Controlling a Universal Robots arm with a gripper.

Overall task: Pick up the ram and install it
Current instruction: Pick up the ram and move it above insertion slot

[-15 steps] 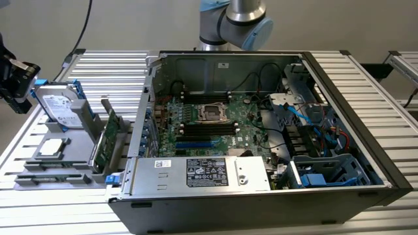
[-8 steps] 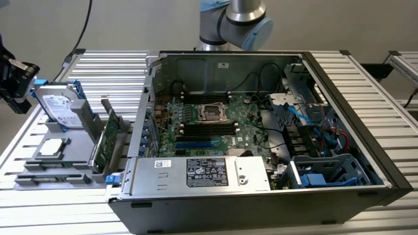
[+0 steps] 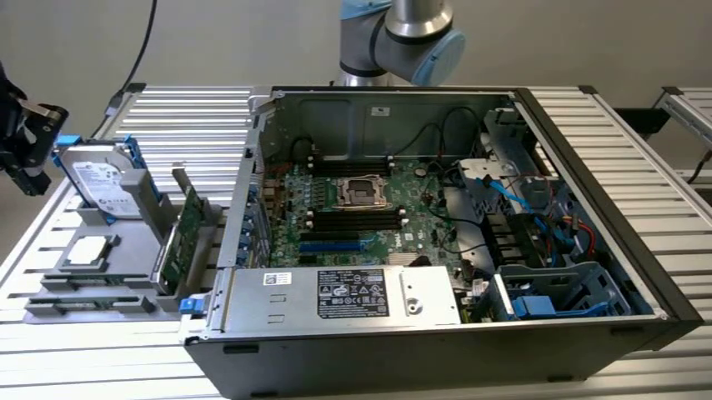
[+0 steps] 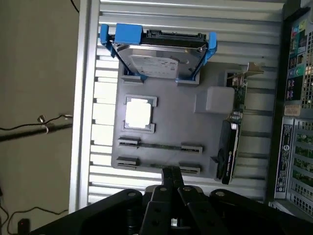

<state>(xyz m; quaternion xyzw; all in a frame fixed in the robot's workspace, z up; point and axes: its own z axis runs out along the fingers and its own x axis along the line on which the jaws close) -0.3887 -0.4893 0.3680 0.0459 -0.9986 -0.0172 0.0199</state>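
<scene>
Gripper (image 4: 172,172): fingers pressed together, nothing between them, hanging clear above the tray (image 4: 181,122). Nearest the fingertips: ram (image 4: 156,165), thin green stick seated on edge between two grey holders, untouched. Just beyond it and parallel: second ram (image 4: 161,145), same seating. Farther out: CPU (image 4: 138,112) in its square nest; farthest, drive (image 4: 161,61) in a blue bracket. Beside the ram ends: card (image 4: 234,142), standing upright on the tray, with the open case (image 4: 298,122) past it. Hazards, as judged from this layout: shut fingers brought down onto the ram's top edge, likely to chip the board or press it harder into the holders; the two sticks set close, so a spread pair of fingers liable to straddle both or catch the wrong one; a grip off the stick's middle likely to tilt it and jam one end in its holder; knuckles drifting toward the card likely to strike its upright edge; a thin, smooth board prone to slipping or twisting under a light pinch.
</scene>
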